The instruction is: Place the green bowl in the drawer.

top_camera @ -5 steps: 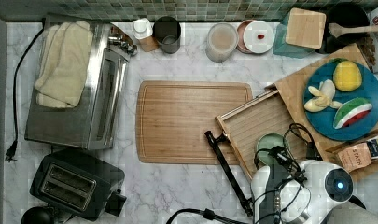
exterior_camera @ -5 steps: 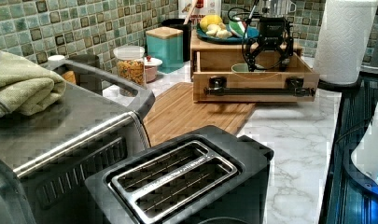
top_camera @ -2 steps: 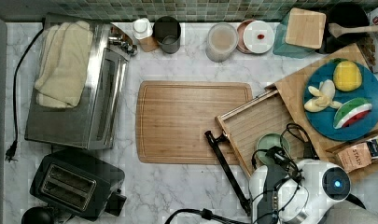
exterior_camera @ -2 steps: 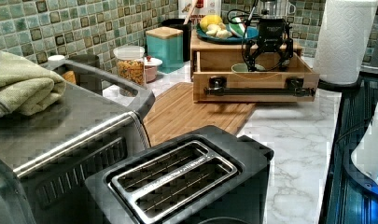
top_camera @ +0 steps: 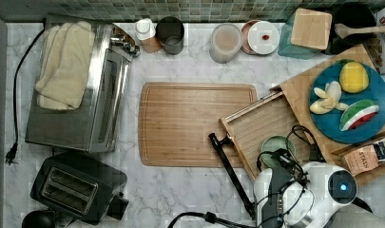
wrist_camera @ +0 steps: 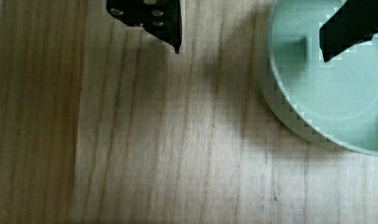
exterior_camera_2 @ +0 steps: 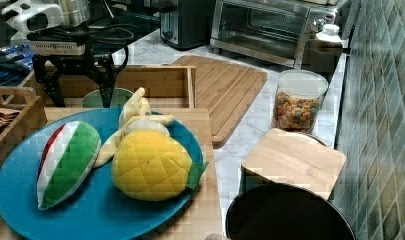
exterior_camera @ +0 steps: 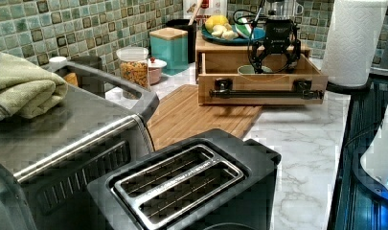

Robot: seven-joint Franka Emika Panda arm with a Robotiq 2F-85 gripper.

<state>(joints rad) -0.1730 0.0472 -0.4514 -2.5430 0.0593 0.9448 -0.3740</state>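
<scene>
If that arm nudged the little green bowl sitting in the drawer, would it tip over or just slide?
The green bowl looks low and wide, so tipping seems unlikely. It probably slides on the drawer floor. Its smooth rim may be slippery for the gripper.

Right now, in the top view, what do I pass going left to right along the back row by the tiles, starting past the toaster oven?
White-capped bottle → dark cup → clear lidded jar → small white-lidded dish → teal container with wooden lid → black pot.

drawer (top_camera: 261, 124) open above, green bowl (top_camera: 274, 145) seemingly midway between its front and back
</scene>
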